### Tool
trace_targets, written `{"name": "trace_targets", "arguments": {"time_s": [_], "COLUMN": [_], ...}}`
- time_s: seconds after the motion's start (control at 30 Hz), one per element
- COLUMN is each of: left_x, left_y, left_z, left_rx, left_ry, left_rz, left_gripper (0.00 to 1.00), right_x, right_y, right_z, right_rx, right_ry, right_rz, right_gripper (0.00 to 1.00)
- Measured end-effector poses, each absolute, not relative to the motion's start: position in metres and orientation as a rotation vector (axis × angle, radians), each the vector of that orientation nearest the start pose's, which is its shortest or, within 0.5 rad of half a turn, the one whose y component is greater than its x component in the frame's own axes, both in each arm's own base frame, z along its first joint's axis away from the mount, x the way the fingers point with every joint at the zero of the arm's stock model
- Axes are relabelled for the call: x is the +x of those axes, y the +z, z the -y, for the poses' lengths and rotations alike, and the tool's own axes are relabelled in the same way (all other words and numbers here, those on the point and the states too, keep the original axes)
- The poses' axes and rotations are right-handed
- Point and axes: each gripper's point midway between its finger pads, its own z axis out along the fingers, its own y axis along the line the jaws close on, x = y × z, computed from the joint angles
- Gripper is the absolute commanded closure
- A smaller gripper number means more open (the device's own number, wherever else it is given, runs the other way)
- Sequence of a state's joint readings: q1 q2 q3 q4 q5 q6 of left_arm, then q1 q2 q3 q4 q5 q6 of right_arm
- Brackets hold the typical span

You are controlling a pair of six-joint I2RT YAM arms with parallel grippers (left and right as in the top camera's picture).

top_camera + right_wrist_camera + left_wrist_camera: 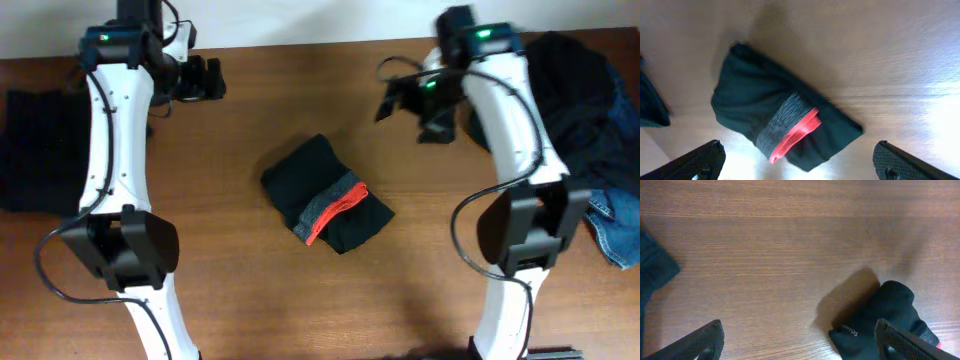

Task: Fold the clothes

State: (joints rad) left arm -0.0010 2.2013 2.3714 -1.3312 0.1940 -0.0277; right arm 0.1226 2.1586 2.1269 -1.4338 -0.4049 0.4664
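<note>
A folded black garment with a grey and red band (325, 195) lies in the middle of the table. It also shows in the right wrist view (765, 110) and at the lower right of the left wrist view (880, 315). My left gripper (205, 78) hangs at the back left, open and empty (800, 347), apart from the garment. My right gripper (400, 100) hangs at the back right, above and behind the garment, open with nothing between its fingers (802, 167). More clothes lie in a dark heap (585, 90) at the far right, with blue denim jeans (615, 225) below it.
A flat stack of black fabric (35, 150) rests at the table's left edge, and its corner shows in the left wrist view (652, 272). Both arm bases stand at the front. Bare wooden tabletop (250, 280) surrounds the folded garment.
</note>
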Motion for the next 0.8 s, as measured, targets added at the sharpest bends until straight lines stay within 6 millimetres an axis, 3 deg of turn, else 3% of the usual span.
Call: {"name": "trace_targets", "arguments": {"time_s": [0.2, 0.5, 0.6, 0.8], "left_x": [0.509, 0.513, 0.513, 0.513], "left_y": [0.207, 0.208, 0.207, 0.207], "left_z": [0.028, 0.024, 0.021, 0.017], "left_rx": [0.008, 0.002, -0.003, -0.011], "left_ry": [-0.267, -0.228, -0.206, -0.17], "left_rz": [-2.699, -2.688, -2.689, -2.69], "left_gripper": [0.04, 0.01, 0.01, 0.01], "right_x": [0.384, 0.326, 0.32, 0.329], "right_y": [0.119, 0.079, 0.071, 0.051], "right_z": [-0.166, -0.199, -0.211, -0.235], "right_rx": [0.616, 0.843, 0.858, 0.788], "right_ry": [0.547, 0.335, 0.318, 0.398], "right_rz": [-3.214, -3.366, -3.366, -3.296], "right_gripper": [0.0, 0.01, 0.01, 0.01]}}
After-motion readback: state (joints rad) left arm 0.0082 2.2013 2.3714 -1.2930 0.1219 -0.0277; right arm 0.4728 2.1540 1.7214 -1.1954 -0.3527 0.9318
